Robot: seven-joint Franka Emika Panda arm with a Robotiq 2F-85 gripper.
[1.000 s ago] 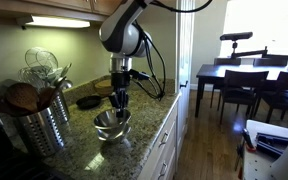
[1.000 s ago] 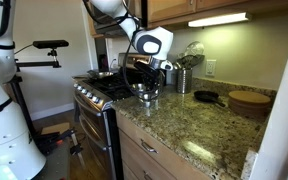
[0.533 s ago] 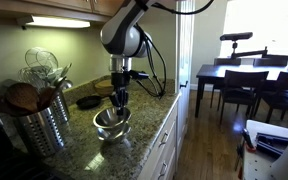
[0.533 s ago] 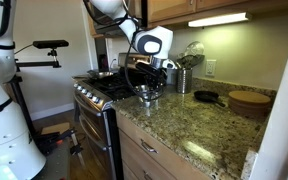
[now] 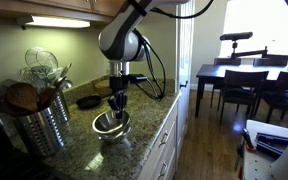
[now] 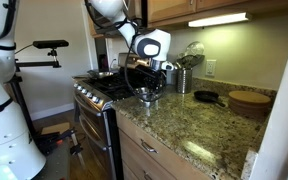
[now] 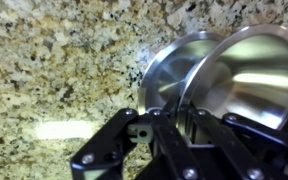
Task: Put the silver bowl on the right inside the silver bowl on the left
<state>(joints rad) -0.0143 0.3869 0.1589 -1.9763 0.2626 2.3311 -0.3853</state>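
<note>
Pincer (image 7: 179,122) clamped on silver bowl (image 7: 246,75) rim; other bowl (image 7: 167,68) beneath.

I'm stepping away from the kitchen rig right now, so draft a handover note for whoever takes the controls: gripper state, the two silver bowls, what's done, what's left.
The gripper is shut on the rim of the held bowl, which hangs tilted.
The target bowl sits on the granite counter, partly hidden behind the held bowl.
Done: one bowl is lifted and overlaps the target.
Left: seat it inside, open, withdraw. Whether the bowls already touch cannot be told.
</note>
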